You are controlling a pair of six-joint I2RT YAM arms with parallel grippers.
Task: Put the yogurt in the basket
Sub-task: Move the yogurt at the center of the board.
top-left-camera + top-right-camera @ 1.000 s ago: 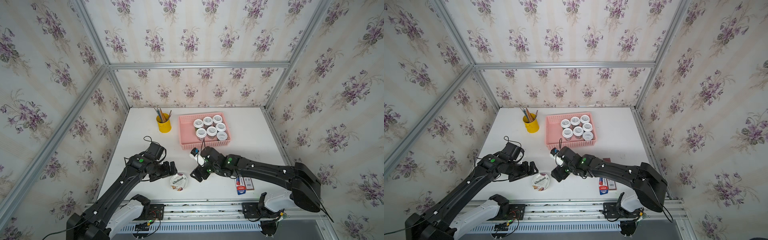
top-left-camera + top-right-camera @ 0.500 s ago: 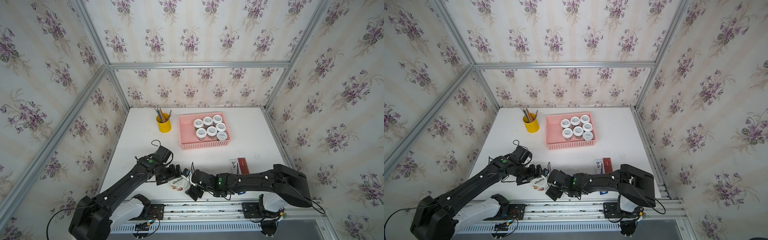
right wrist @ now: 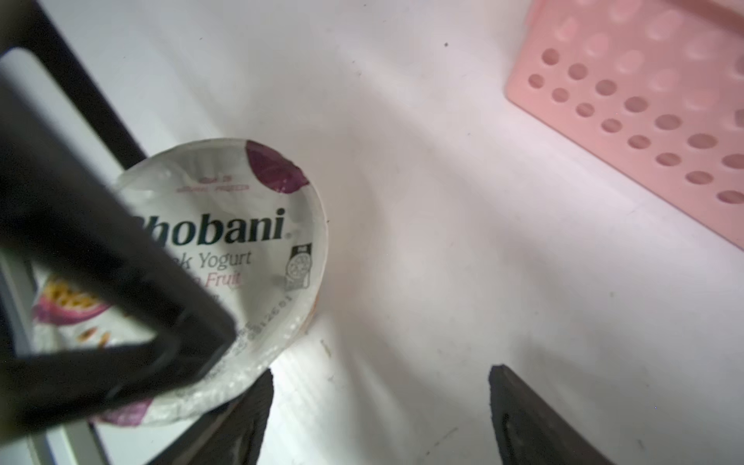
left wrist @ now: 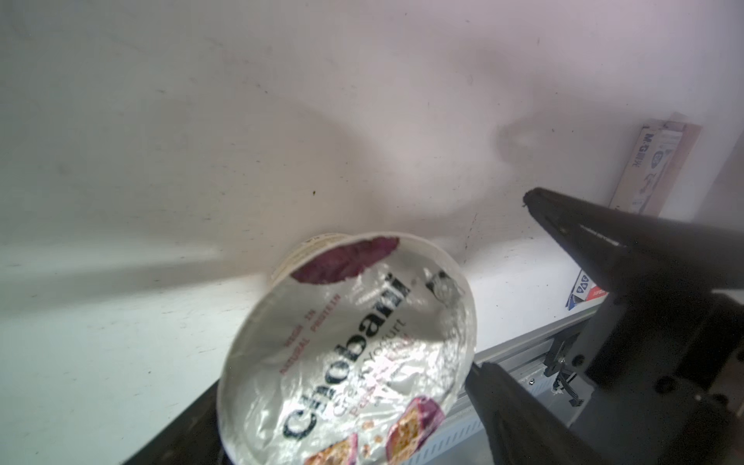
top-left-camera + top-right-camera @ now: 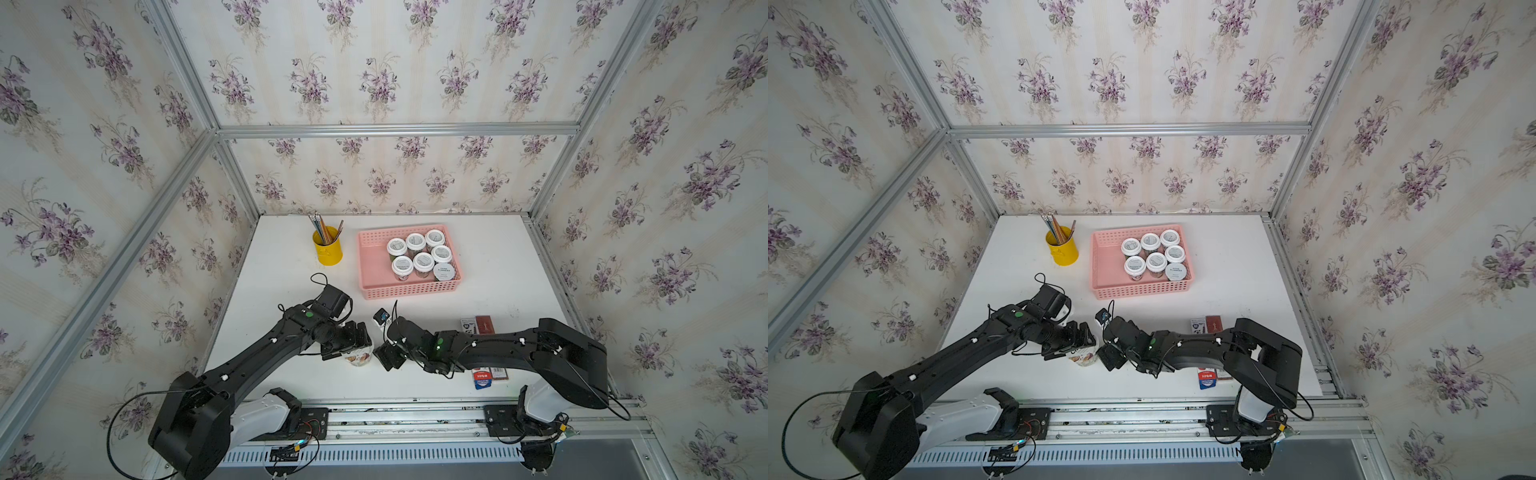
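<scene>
The wide Chobani yogurt cup (image 5: pixel 360 359) (image 5: pixel 1084 358) stands near the table's front edge. My left gripper (image 5: pixel 353 347) (image 4: pixel 342 402) straddles it from above and is closing on it, a finger at each side of its foil lid (image 4: pixel 354 342). My right gripper (image 5: pixel 388 357) (image 3: pixel 382 406) stands open just right of the cup with nothing between its fingers. One finger sits close to the lid (image 3: pixel 249 225). The pink basket (image 5: pixel 409 291) (image 5: pixel 1142 291) (image 3: pixel 644 80) behind holds several white-lidded yogurt cups (image 5: pixel 419 253) in its right half.
A yellow pencil cup (image 5: pixel 327 249) stands left of the basket. Flat packets lie at the right (image 5: pixel 478 324) and at the front right under my right arm (image 5: pixel 484 376). The table's front rail runs in front of the grippers.
My left gripper moved forward and right onto the Chobani cup and is closing on it. My right gripper came down, swung to the table's front edge, and now stands beside the cup.
</scene>
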